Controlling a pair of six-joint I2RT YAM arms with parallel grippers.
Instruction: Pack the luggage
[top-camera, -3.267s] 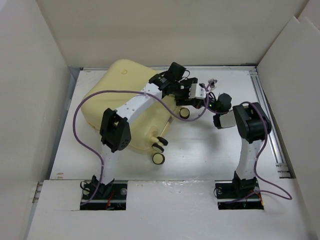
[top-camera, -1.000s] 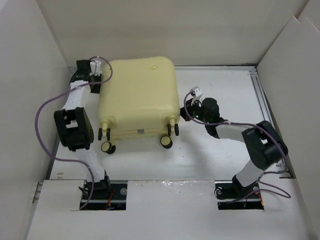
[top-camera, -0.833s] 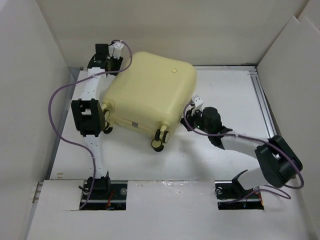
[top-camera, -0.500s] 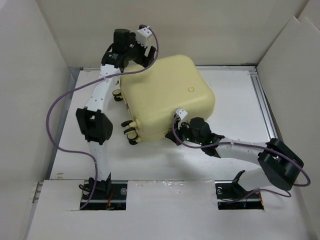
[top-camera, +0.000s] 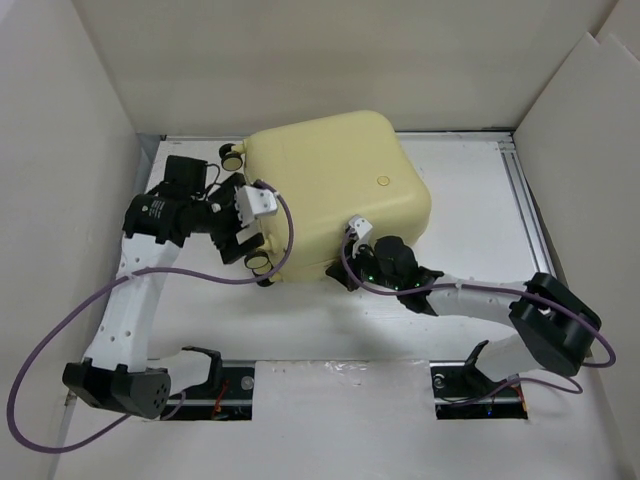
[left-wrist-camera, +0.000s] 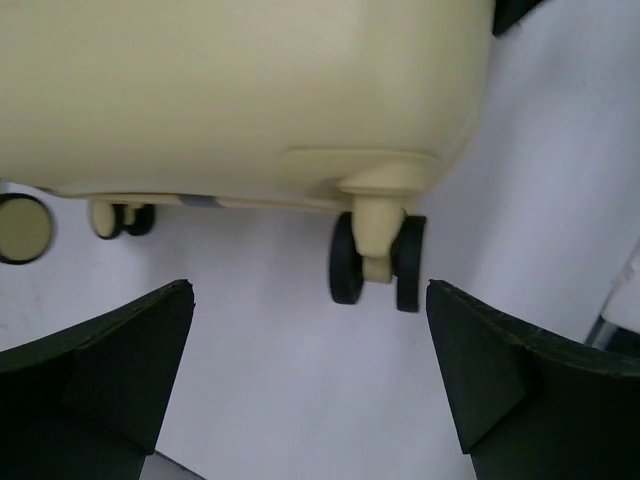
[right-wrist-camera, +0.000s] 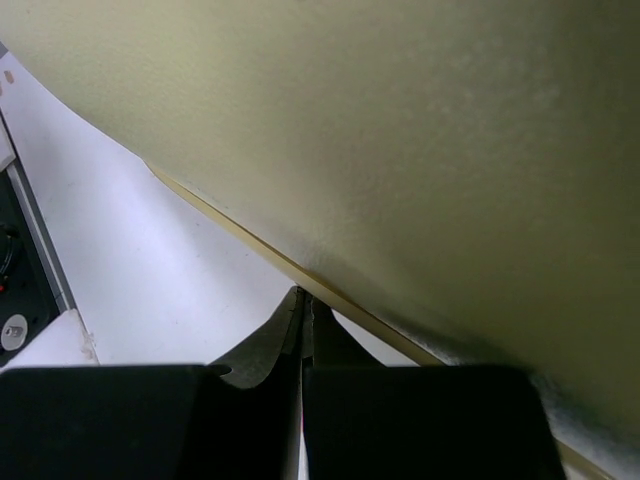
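Observation:
The luggage (top-camera: 335, 185) is a pale-yellow hard-shell suitcase. It lies shut and flat at the middle back of the table, with its wheels toward the left. My left gripper (top-camera: 247, 238) is open and empty, just left of the wheels. In the left wrist view the left gripper (left-wrist-camera: 308, 295) faces the shell (left-wrist-camera: 240, 90) and a black-and-cream wheel (left-wrist-camera: 378, 258), with bare table between its fingers. My right gripper (top-camera: 352, 266) is shut against the suitcase's near edge. In the right wrist view the right gripper's tips (right-wrist-camera: 303, 297) touch the seam under the shell (right-wrist-camera: 420, 150).
White walls close in the table on the left (top-camera: 60, 180), back (top-camera: 300, 60) and right (top-camera: 590, 170). A metal rail (top-camera: 530, 215) runs along the right side. Purple cables (top-camera: 60, 330) loop from both arms. More wheels (left-wrist-camera: 20, 228) show at the suitcase's left end.
The suitcase has turned clockwise, so its wheels now face left. My left arm came from behind the suitcase down to its wheel side. My right gripper stays at the near edge.

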